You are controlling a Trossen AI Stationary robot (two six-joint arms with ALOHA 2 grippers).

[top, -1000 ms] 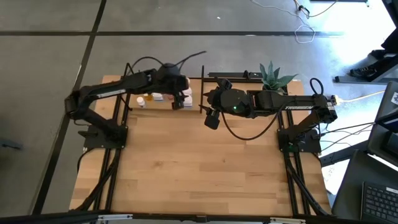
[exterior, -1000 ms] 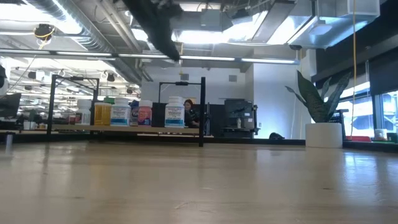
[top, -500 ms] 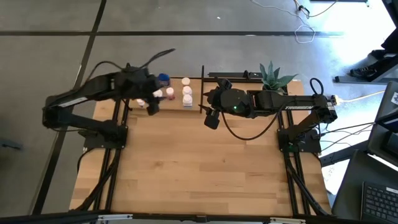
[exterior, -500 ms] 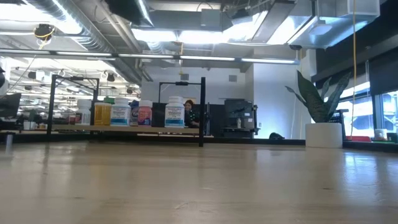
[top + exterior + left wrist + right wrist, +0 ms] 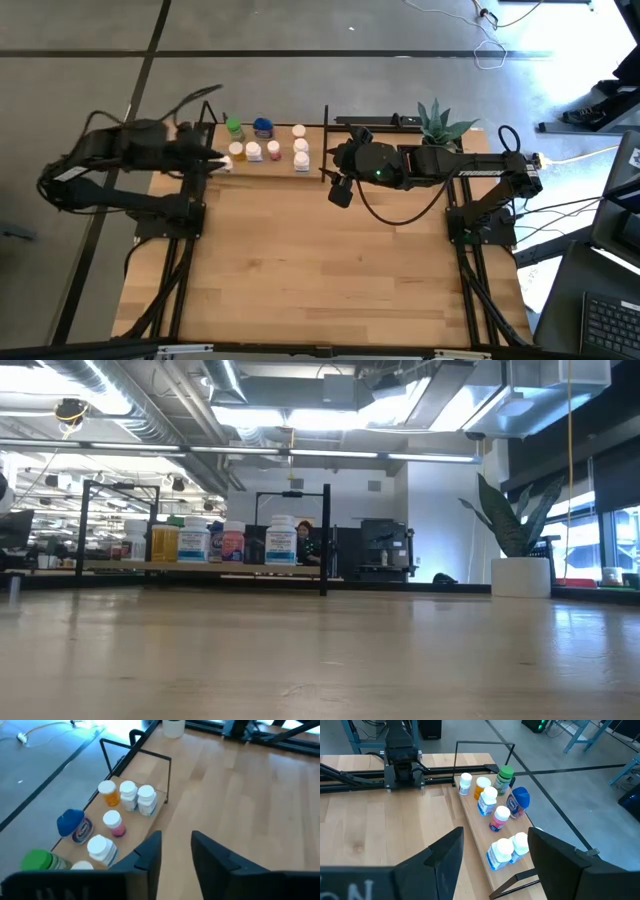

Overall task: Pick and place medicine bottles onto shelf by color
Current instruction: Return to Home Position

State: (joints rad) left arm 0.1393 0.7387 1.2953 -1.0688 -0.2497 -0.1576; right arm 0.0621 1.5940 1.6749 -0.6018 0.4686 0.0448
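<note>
Left gripper point(image 5: 218, 160) has withdrawn off the shelf point(image 5: 272, 167)'s left end.

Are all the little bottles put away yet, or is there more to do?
Nearly finished, it seems. Done: the bottles I can see all stand on the shelf, none on the table. In hand: nothing; the left claw is closing and the right claw is part open, both empty, off the shelf. Left: probably just parking the arms.
</note>
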